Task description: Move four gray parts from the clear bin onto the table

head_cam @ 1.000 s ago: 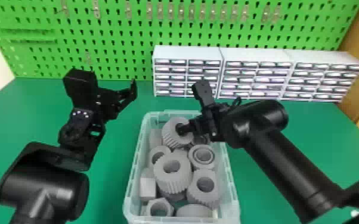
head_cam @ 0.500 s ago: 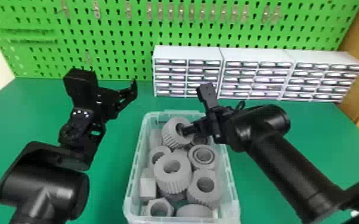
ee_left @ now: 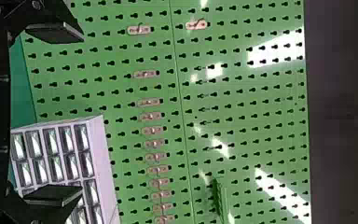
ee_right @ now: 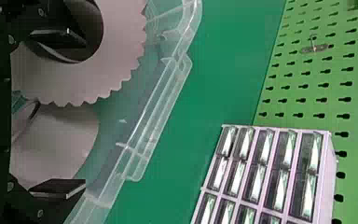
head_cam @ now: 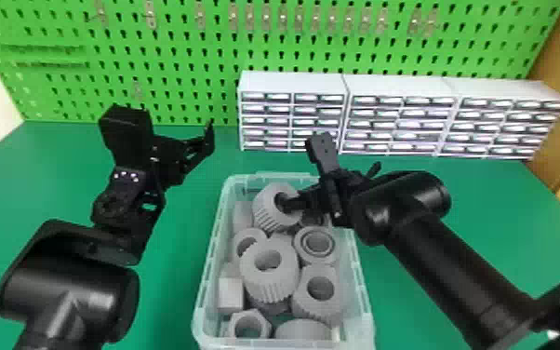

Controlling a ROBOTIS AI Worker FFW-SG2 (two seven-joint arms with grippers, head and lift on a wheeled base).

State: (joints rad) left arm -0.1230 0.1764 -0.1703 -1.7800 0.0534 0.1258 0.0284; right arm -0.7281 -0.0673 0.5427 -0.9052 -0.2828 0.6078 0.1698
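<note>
Gray parts all in the clear bin, piled up, bin sitting on the green tabletop. Gear at the far end is the one I'm at: my right gripper has one of its fingers inside that gear's hole, the other out past the toothed edge, so fingers spread, with a gap between them. Whether the one in the hole touches the gear's wall, can't tell.

Rest of the bin, quick: big ribbed gear mid-pile, ringed part to its right, another gear nearer me on the right. Smaller ring just behind the big one, to the left. Block by the left wall, hex nut at the near end, rounded part beside it.

My left gripper hangs left of the bin, well apart from the parts, fingers wide with nothing between. Back there: white drawer units in a row on the tabletop, green pegboard behind them, metal hooks on it
</note>
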